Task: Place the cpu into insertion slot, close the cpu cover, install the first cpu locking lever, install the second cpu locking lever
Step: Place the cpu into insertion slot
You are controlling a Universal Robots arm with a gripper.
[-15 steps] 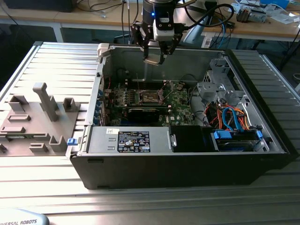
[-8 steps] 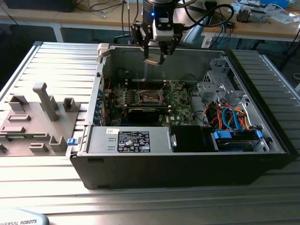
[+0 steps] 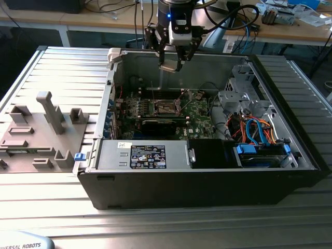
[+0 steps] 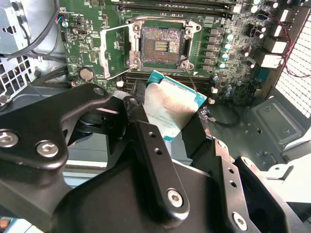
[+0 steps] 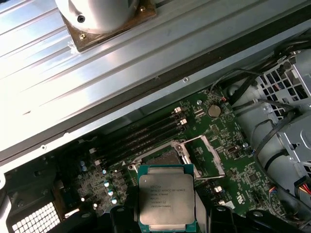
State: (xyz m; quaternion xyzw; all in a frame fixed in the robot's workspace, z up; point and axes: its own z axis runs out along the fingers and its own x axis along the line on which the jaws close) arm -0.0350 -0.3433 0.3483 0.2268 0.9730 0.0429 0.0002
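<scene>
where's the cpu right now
In the exterior view the cpu is clamped in the gripper, up above the open computer case. In both wrist views it is clear of the insertion slot, not in it.

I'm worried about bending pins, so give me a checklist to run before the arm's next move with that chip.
1. Grip on the chip by the claw: ok.
2. The socket is empty, nothing lying in it: ok.
3. The socket cover is swung open: ok.
4. In the exterior view the chip hangs clear above the board: ok.
5. Corner mark on the chip matched to the socket: cannot tell.
</scene>
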